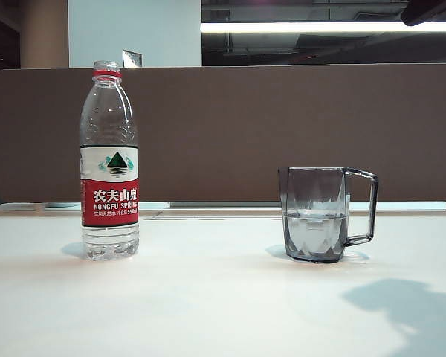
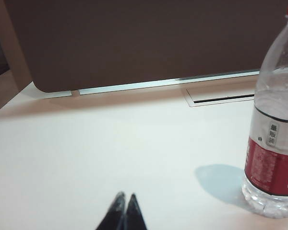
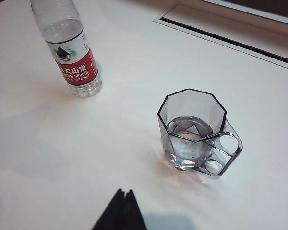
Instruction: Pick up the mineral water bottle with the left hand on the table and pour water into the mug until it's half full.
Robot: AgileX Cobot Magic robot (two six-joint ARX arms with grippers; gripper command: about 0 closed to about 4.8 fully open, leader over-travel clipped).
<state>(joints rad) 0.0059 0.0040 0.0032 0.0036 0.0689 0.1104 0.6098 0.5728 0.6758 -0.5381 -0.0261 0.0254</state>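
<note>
**Bottle upright, mug about half full, both grippers clear**

The bottle [image 1: 109, 160] stands upright on the table [image 1: 208, 312], well left of the mug [image 1: 323, 214] in the exterior view, nothing touching it. Its cap appears to be off (only the red neck ring shows), which fits a bottle set down between pours or after one. Water [image 1: 316, 232] in the mug reaches roughly the middle of its wall, so I judge the pour as done or nearly so.

The left gripper [image 2: 125, 197] sits low over the table with its fingertips pressed together, holding nothing; the bottle [image 2: 274, 129] is off to one side of it and apart. The right gripper [image 3: 124, 194] hangs above the table, tips likewise together and empty, looking down on the mug [image 3: 196, 130] and bottle [image 3: 71, 50].

Bare tabletop lies between bottle and mug and in front of both. Behind them runs a brown partition [image 1: 230, 126], with a cable slot [image 3: 230, 36] in the table at its foot, so room is tighter towards the back.
</note>
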